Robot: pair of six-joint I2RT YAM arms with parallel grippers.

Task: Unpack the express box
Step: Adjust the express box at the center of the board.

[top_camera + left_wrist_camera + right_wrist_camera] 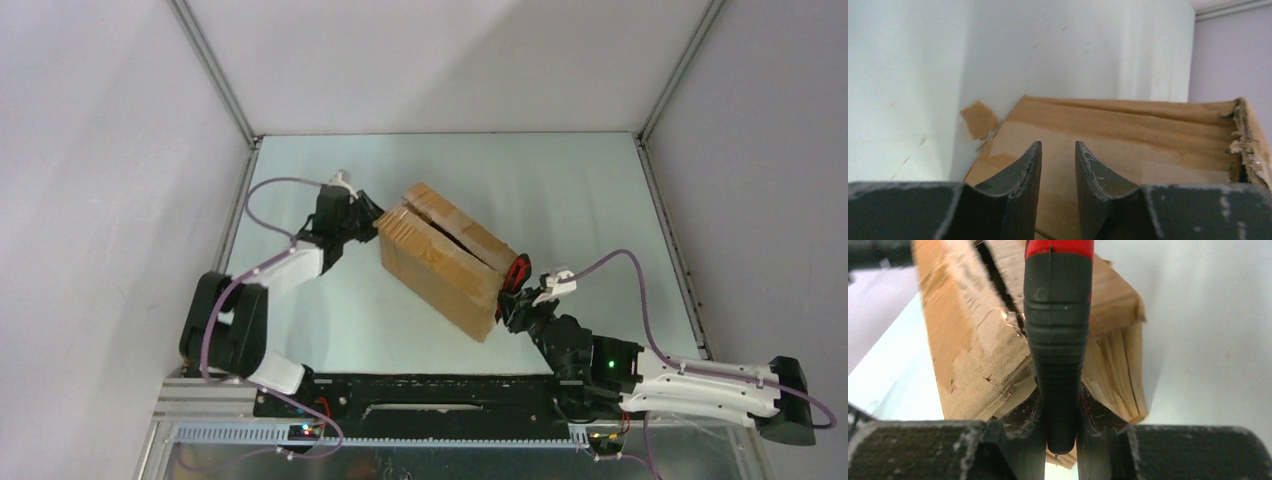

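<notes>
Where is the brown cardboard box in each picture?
Top external: the express box lies slantwise in the middle of the pale table.
Left wrist: it fills the lower middle and right, beyond the left gripper.
Right wrist: upper left and centre, behind the knife in the right gripper.
Shared landmark: that pale table, under the box in every view.

The pale table (590, 200) carries the brown express box (440, 265), lying at a slant near its middle.
</notes>
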